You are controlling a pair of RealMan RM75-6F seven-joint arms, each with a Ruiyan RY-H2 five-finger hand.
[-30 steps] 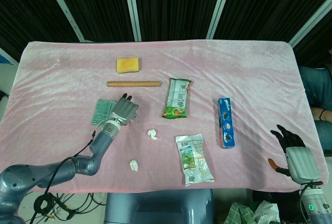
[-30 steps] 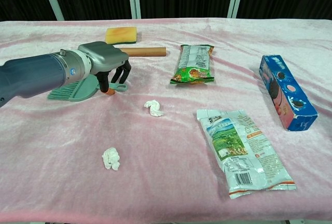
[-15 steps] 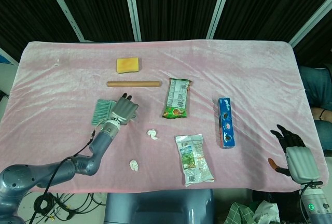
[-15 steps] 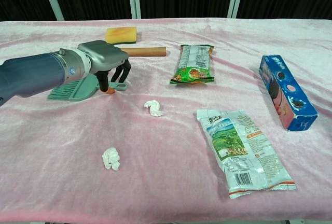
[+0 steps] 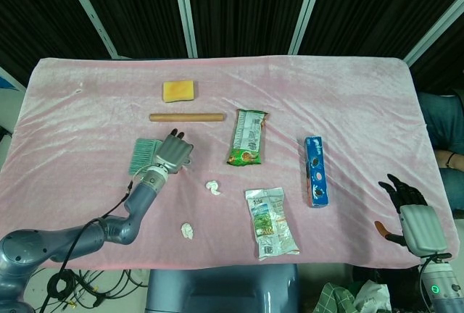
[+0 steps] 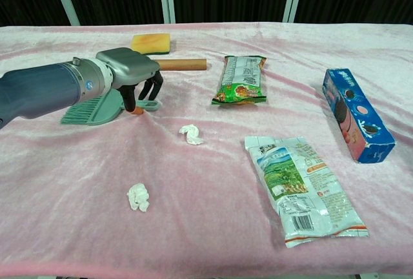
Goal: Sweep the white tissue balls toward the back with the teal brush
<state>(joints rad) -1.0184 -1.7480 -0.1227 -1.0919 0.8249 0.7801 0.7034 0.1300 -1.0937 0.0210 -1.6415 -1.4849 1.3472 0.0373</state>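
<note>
- Teal brush (image 5: 144, 156) in head view: flat on the table's (image 5: 87, 96) left half, bristle end pointing left-back, handle under the left hand (image 5: 172, 153).
- Left hand is curled down over the handle, so probably setting up the grasp; brush looks not yet lifted.
- Two white tissue balls: one (image 5: 213, 187) just right-front of that hand, the other (image 5: 187, 231) nearer the front edge; both loose and in front of the brush, so sweeping must start from their near side.
- Right hand (image 5: 407, 204) sits off the right front corner, fingers spread wide, holding nothing, clear of the work.
- Pink velvet cloth covers the table; dark curtains with white poles behind.
- Chest view: left hand (image 6: 132, 75) has fingers wrapped down around the brush (image 6: 97, 108) handle, fingertips at the cloth; full clamp hard to tell, reads as gripping.
- Tissue balls (image 6: 190, 134) and (image 6: 138, 197) lie apart in front.
- Right hand absent here.
- Yellow sponge (image 6: 151, 43) and wooden rod (image 6: 182, 64) lie at the back, where the sweep heads; could get in the way.
</note>
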